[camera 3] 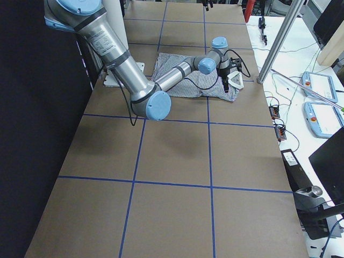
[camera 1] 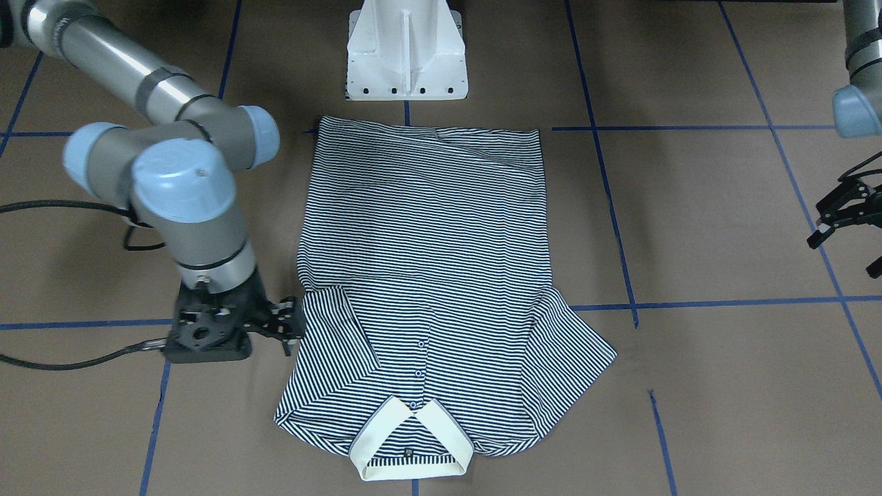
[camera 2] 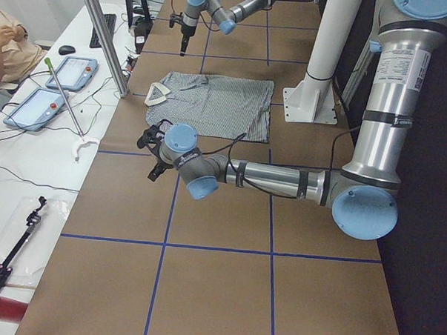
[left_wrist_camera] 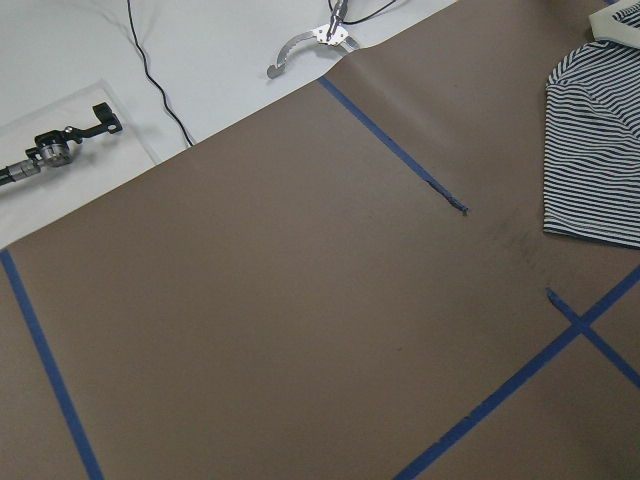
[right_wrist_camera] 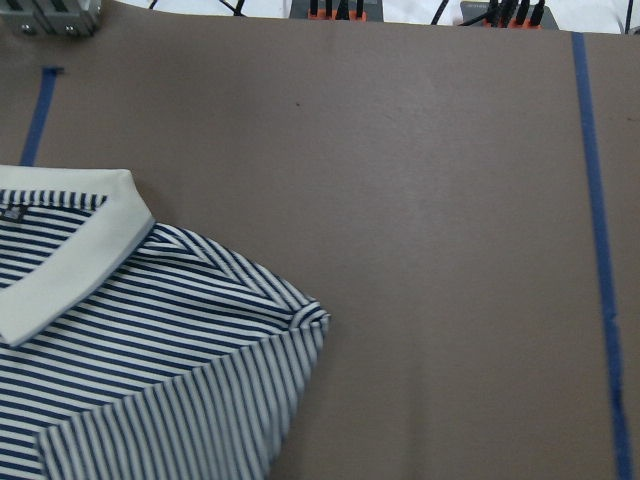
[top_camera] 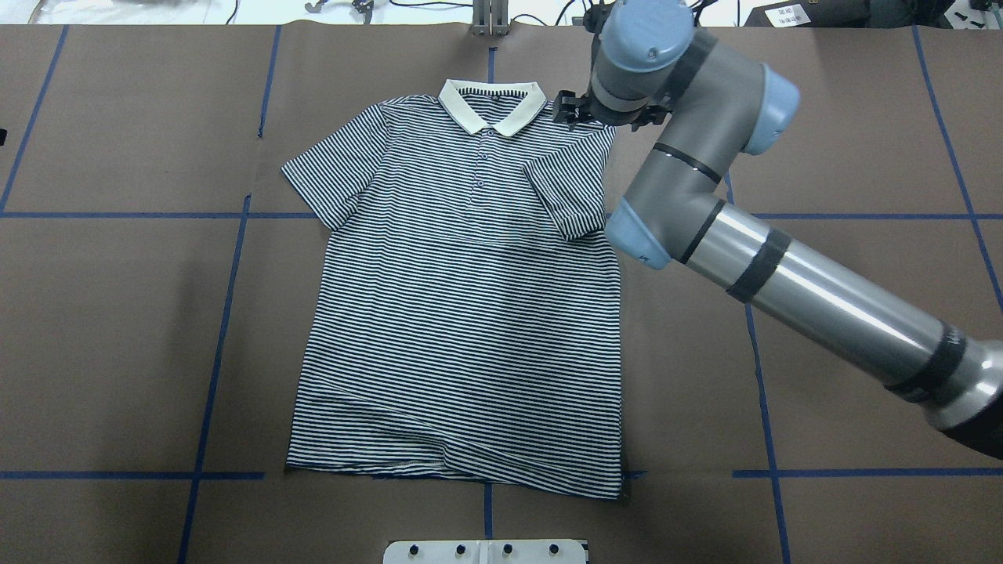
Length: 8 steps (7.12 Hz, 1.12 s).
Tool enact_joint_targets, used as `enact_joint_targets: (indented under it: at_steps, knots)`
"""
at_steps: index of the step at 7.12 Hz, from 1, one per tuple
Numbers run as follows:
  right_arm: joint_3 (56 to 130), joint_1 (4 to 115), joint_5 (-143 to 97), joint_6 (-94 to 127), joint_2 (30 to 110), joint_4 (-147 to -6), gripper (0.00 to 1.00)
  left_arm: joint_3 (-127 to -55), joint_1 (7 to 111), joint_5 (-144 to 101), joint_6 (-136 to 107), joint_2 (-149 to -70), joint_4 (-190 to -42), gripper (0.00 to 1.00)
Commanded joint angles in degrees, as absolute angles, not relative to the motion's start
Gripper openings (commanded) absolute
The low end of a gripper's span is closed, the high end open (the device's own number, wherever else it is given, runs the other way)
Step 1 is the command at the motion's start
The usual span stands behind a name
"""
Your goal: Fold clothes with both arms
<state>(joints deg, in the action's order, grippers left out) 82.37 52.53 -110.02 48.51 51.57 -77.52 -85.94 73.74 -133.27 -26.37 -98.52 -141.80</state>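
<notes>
Your count: one polo shirt (top_camera: 462, 313), two arms, two sets of fingers. The shirt lies flat on the surface (top_camera: 117, 313), straight out from the pedestal base (camera 1: 406, 55). Hem is nearest the base and collar (top_camera: 492, 106) farthest, so the long axis runs away from the base. Right fingers (camera 1: 282, 324) are spread and empty at the far shoulder edge, where the sleeve is folded in. Left fingers (camera 1: 837, 210) are spread and empty, well out to the base's left. Open surface lies between them and the shirt.
</notes>
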Motion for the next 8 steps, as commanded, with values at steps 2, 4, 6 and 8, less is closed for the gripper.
enact_joint_targets:
  at_steps: [2,4,6,8]
  knots:
    - [89.20,69.46,-128.88,23.29,66.31,-77.34,1.00,-85.34,61.04,-119.59,-47.23,-104.84,-141.42,0.66]
    - [89.12,79.50,-136.74,8.23,74.06,-77.43,1.00,-80.89,55.22,-112.44,-53.24,-109.57,-141.07,0.66]
    - [89.21,80.16,-136.32,7.73,75.06,-77.34,1.00,-71.85,50.12,-104.81,-57.64,-116.69,-141.24,0.64]
    - [89.21,80.16,-136.23,7.73,75.15,-77.34,1.00,-67.69,48.43,-101.52,-57.66,-119.08,-141.42,0.63]
